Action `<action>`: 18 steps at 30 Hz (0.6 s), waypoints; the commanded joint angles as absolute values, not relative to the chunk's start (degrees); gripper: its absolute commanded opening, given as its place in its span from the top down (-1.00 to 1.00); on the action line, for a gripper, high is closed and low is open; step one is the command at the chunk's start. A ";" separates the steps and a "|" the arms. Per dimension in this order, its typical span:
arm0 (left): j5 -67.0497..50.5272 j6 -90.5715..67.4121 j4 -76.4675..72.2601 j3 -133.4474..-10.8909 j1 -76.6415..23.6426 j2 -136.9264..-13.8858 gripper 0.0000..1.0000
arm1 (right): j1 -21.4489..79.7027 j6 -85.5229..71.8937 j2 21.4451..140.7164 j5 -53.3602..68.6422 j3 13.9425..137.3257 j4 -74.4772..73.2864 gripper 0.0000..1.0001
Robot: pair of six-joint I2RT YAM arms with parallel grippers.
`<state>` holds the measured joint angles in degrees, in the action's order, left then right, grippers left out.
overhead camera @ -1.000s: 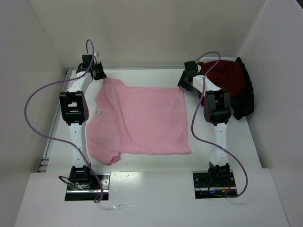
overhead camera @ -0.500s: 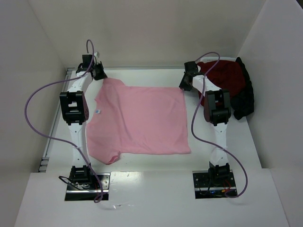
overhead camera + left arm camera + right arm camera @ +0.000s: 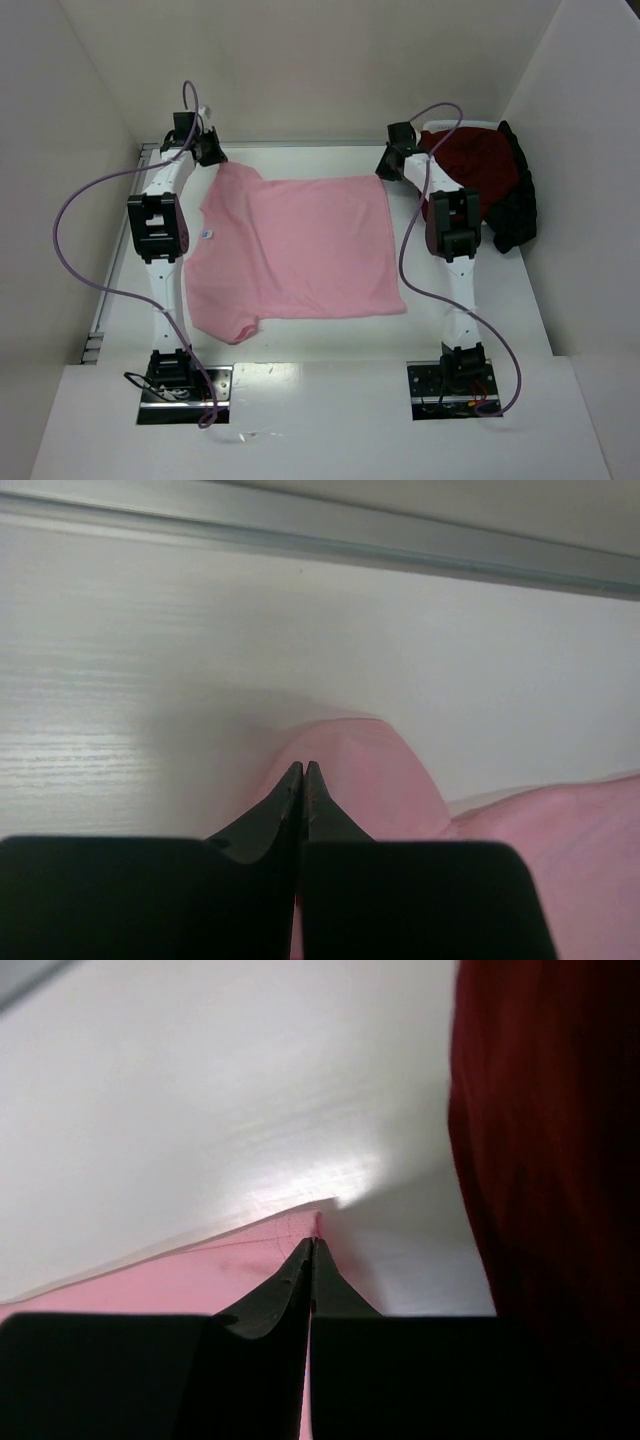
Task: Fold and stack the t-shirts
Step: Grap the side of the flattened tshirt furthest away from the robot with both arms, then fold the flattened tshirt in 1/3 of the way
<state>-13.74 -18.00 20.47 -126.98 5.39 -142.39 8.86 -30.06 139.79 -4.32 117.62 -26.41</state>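
- Pink t-shirt (image 3: 300, 250): spread flat across the middle of the bench (image 3: 330, 335), collar toward the left arm and hem toward the right arm. A small white neck label (image 3: 207, 236) shows at the collar.
- Left hand (image 3: 210, 152): pinched closed on the far sleeve of the pink t-shirt. In the left wrist view the fingertips meet with no gap and the cloth rises in a low hump around them. The fingers hide how much cloth lies between them.
- Right hand (image 3: 388, 165): pinched closed on the far hem corner. In the right wrist view the tips meet at the very corner of the pink cloth.
- Dark red t-shirt (image 3: 485, 160): bunched in the far right corner just beyond the right hand, partly covered by the right arm. It is only a blurred dark mass in the right wrist view.
- Black t-shirt (image 3: 515, 215): crumpled against the right wall, touching the dark red t-shirt. Its outline cannot be made out, and neither can the number of garments in this pile.
- Edges: a band of bare bench separates the far sleeve from the metal rail (image 3: 400, 530) along the back. A wider bare strip lies between the near edge of the pink t-shirt and the arm bases.
- Room: white walls close in the left, back and right sides, and the right arm lies between the pink t-shirt and the pile.
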 commanded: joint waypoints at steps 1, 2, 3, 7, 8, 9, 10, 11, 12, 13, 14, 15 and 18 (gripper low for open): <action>-15.90 -16.09 20.82 -132.79 5.63 -142.91 1.00 | 9.05 -29.27 141.49 -5.54 126.02 -26.88 1.00; -16.52 -15.39 20.83 -132.80 5.63 -142.91 1.00 | 9.05 -28.75 142.03 -5.54 129.25 -27.50 1.00; -16.52 -15.38 21.53 -133.41 5.63 -142.30 1.00 | 9.05 -28.74 142.03 -5.54 130.59 -28.03 1.00; -16.52 -13.37 22.58 -130.35 5.63 -139.05 1.00 | 9.05 -28.21 142.04 -2.64 131.58 -28.56 1.00; -16.52 -12.84 22.59 -128.86 5.63 -136.95 1.00 | 9.05 -28.21 140.55 -2.64 129.40 -27.87 1.00; -15.83 -12.31 22.59 -125.28 5.63 -135.72 1.00 | 9.05 -28.73 139.49 -2.64 127.72 -27.17 1.00; -15.82 -11.52 22.07 -123.16 5.63 -134.40 1.00 | 9.05 -28.74 138.35 -2.64 125.88 -26.46 1.00; -15.82 -11.51 21.36 -121.05 5.63 -131.77 1.00 | 9.05 -28.74 137.21 -2.64 122.03 -25.76 1.00; -15.82 -10.90 21.36 -119.02 5.63 -130.36 1.00 | 9.05 -28.74 134.67 -2.64 120.08 -24.36 1.00; -15.82 -10.29 20.66 -114.83 5.63 -129.12 1.00 | 9.05 -28.74 133.26 -2.64 117.97 -23.65 1.00; -15.82 -10.28 19.96 -112.70 5.63 -126.59 1.00 | 9.05 -28.74 131.85 -2.64 113.77 -22.95 1.00; -16.52 -9.67 19.95 -110.67 5.63 -125.34 1.00 | 9.05 -28.74 129.14 -2.64 111.64 -21.46 1.00; -17.84 -9.06 18.63 -104.18 5.63 -120.77 1.00 | 9.05 -29.27 125.52 -1.50 104.26 -19.69 1.00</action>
<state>-15.59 -11.70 21.39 -108.09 5.39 -127.74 8.86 -29.10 133.67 -2.24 108.09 -24.14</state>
